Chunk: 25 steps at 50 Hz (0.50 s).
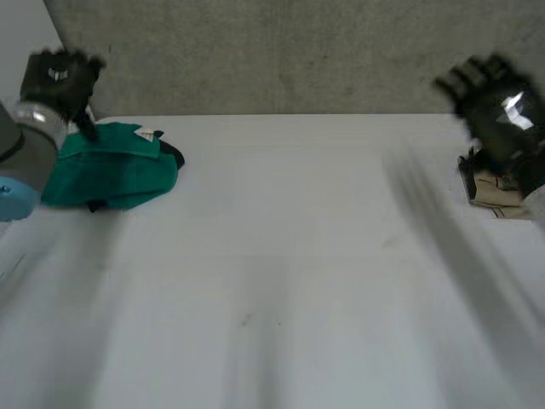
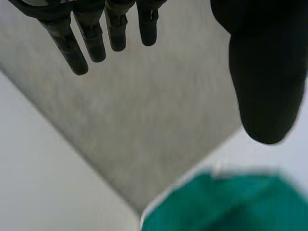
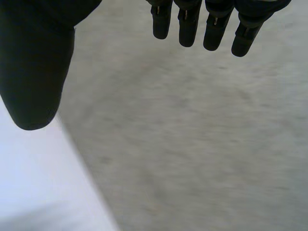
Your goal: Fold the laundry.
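Lying folded, green garment (image 1: 111, 175), long axis left-right

1. The folded teal-green cloth garment (image 1: 111, 175) was plain, with a small white label (image 1: 146, 134) and dark edging.
2. The flat white table (image 1: 298, 281) was streaked with grey shadows.
3. The rough grey backdrop surface (image 1: 255, 51) was faintly speckled.
4. The left hand (image 1: 60, 77) and right hand (image 1: 498, 106) were black.

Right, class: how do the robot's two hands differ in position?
The left hand hangs at the green garment's far edge; the right hand is across the table from it. The right hand is above a beige object; the left hand isn't. Both are open, holding nothing.
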Motion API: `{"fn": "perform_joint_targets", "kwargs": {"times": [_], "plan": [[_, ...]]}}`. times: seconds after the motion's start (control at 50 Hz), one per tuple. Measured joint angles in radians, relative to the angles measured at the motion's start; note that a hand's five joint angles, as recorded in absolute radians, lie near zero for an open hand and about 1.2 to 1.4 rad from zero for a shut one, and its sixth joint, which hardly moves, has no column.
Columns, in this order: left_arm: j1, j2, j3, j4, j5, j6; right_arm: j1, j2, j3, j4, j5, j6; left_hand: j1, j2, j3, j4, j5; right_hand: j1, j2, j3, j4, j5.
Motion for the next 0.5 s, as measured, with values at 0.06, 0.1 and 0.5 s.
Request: {"fn": "perform_joint_targets", "kwargs": {"times": [0.06,0.1,0.5], "plan": [[0.061,-0.108,0.040,0.025,0.064,0.049,0.036,0.013,0.031,0.072,0.003,-0.044,0.002,0.002,0.001,0.002,0.000,0.000,0.000,0.000,0.000,0.000],[0.093,-0.187,0.076,0.042,0.115,0.072,0.053,0.028,0.044,0.134,0.013,-0.080,0.002,0.002,0.002,0.002,0.003,0.000,0.000,0.000,0.000,0.000],[0.086,-0.396,0.250,0.073,0.158,0.066,0.045,0.087,0.089,0.283,0.073,-0.174,0.972,0.987,0.978,0.993,0.931,0.000,0.000,0.000,0.000,0.000]]}}
